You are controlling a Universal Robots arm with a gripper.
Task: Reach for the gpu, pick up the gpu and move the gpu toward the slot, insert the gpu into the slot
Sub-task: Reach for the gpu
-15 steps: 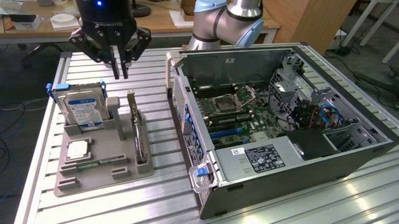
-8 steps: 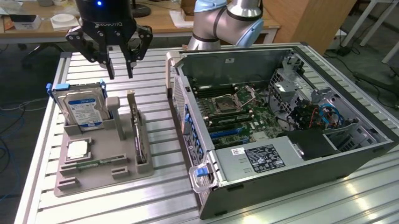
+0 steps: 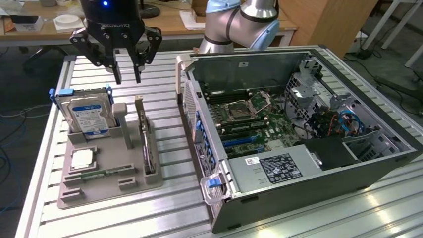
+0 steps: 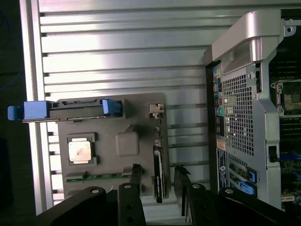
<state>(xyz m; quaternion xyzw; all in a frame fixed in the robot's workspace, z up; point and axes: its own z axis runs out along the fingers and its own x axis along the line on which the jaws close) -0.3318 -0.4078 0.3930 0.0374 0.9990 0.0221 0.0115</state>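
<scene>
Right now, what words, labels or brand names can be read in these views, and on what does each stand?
"ROBOTIQ", upside down, on the body of the pincer.
Blue label on the hard drive: too small to read.
Black label on the power supply: too small to read.
Stickers on the computer case: blurred, unreadable.

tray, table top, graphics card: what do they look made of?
Tray: even matte grey-beige with rounded edges. It looks like plastic, moulded or printed, I can't tell which.
Table top: ribbed silver slats with bright glare, likely bare aluminium profile.
Graphics card: thin dark board seen edge-on, probably circuit laminate. Its pale end bracket looks like dull sheet metal.
</scene>
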